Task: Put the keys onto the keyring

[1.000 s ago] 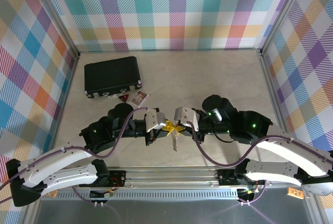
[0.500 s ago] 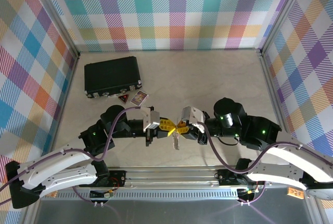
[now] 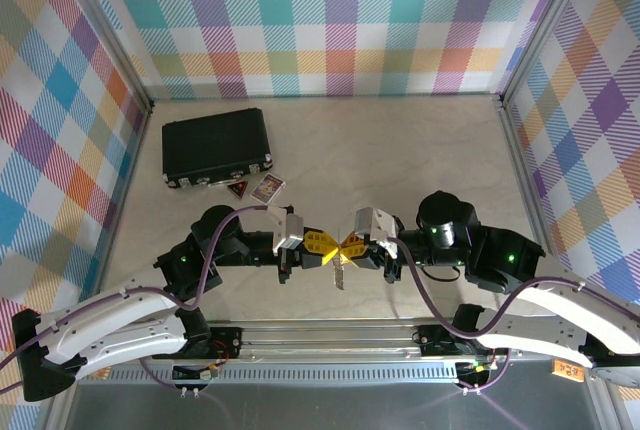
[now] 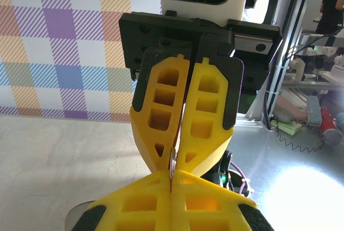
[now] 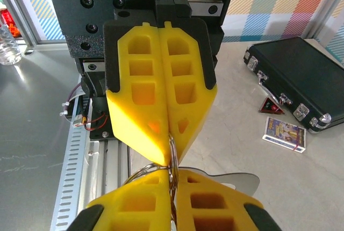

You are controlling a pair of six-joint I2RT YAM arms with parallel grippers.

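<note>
Black case (image 3: 217, 147) lies flat at the far left of the table (image 3: 420, 150), with two small cards (image 3: 266, 188) just beside its near corner. Both are well apart from the work and block nothing.

Nearer the middle, the left gripper (image 3: 325, 246) points to the right with its yellow fingers pressed together. In the right wrist view, the thin wire of the keyring (image 5: 171, 154) runs out of their seam.

The right gripper (image 3: 350, 244) faces it tip to tip, also closed. The same wire passes straight into the seam of its fingers, so each seems to pinch the ring from its own side. The ring is held up off the table between them, on edge along the line of the two seams, and a short string of silver pieces (image 3: 340, 272) hangs below.

I cannot pick out the key with the yellow head against the yellow fingertips. A flat silver piece (image 5: 236, 180) pokes out to the right under the ring, and whether it is the key's blade I cannot tell.

With the tips touching, neither arm is nearer. My guess is that the coming move turns on sliding along the wire without losing either pinch, and the crowded fingertips themselves are the only obstacle.
</note>
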